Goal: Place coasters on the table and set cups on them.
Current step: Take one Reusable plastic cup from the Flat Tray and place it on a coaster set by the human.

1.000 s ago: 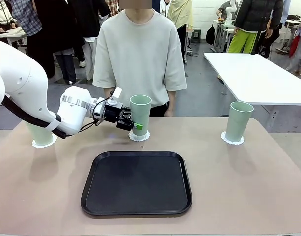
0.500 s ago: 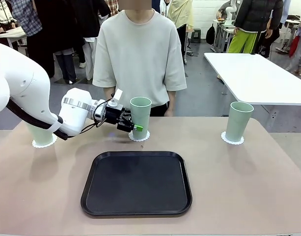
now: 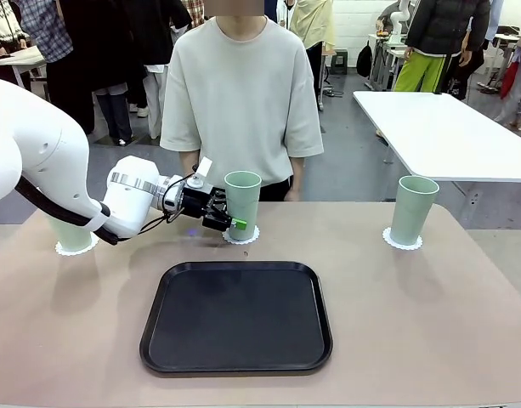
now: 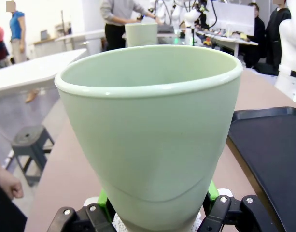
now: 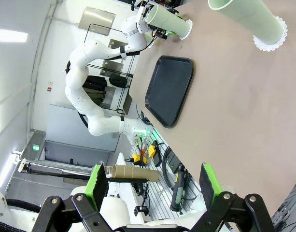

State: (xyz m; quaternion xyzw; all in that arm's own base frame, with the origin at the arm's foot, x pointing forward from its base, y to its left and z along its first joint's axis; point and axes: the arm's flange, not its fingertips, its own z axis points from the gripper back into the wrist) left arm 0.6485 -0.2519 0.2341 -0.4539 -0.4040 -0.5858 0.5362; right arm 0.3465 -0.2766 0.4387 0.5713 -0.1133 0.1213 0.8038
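mint-green cup [image 3: 242, 201] stands upright on its coaster [image 3: 240, 235], mouth up.

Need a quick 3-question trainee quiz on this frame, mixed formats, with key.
1. True or false: the left gripper is shut on the middle pale mint-green plastic cup.
2. How many pale mint-green cups stand on round white scalloped coasters on the tan table?
3. The flat black rectangular tray holds: A) one cup B) a coaster C) nothing.

Key:
1. True; its green pads clamp the cup's lower part over the middle coaster.
2. Three: left cup, middle cup, right cup on the right coaster.
3. C.
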